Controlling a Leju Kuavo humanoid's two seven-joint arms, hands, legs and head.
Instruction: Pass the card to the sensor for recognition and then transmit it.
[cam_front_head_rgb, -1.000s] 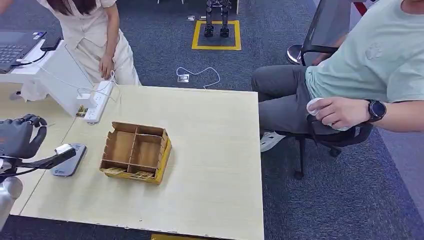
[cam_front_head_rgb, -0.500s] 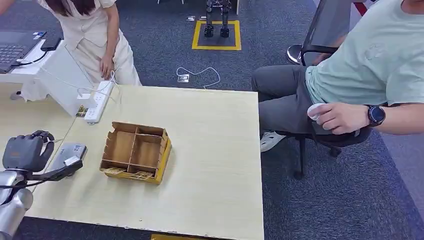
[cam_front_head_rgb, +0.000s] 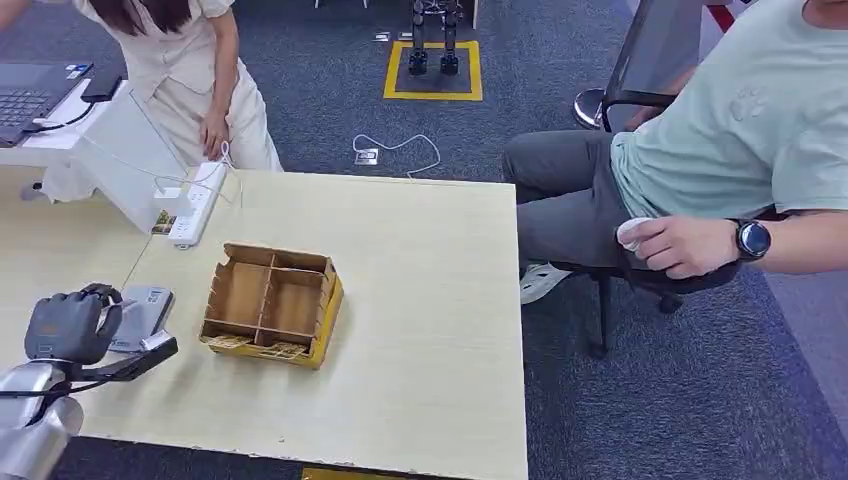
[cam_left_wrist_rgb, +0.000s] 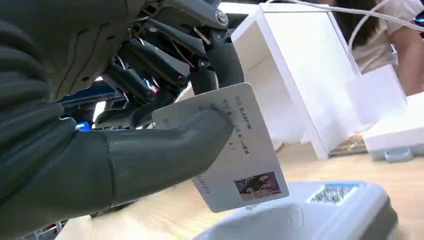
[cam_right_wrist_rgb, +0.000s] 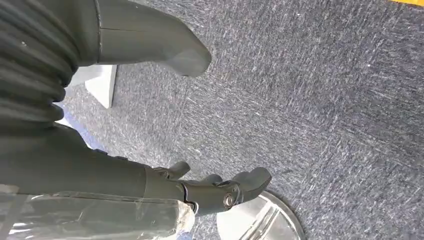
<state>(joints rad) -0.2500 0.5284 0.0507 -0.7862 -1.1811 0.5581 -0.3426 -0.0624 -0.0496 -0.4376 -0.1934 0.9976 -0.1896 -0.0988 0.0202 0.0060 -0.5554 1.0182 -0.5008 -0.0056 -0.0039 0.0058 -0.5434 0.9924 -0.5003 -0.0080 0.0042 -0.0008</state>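
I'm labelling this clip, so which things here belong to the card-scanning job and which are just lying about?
Job:
- left hand
- card, pinched in that hand
- sensor, grey, on the table

Lying about:
- divided cardboard box
- white power strip
- laptop

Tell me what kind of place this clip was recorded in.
Probably an office or robotics lab: grey carpet, light wood table with a power strip, a laptop on the side desk, a yellow-edged floor marker, and a person seated on an office chair.

Colours on the table

The card (cam_left_wrist_rgb: 235, 150) is white with a small dark photo. The box (cam_front_head_rgb: 271, 304) is brown and yellow. The sensor (cam_front_head_rgb: 143, 313) is grey. The carpet (cam_front_head_rgb: 640, 400) is dark blue.
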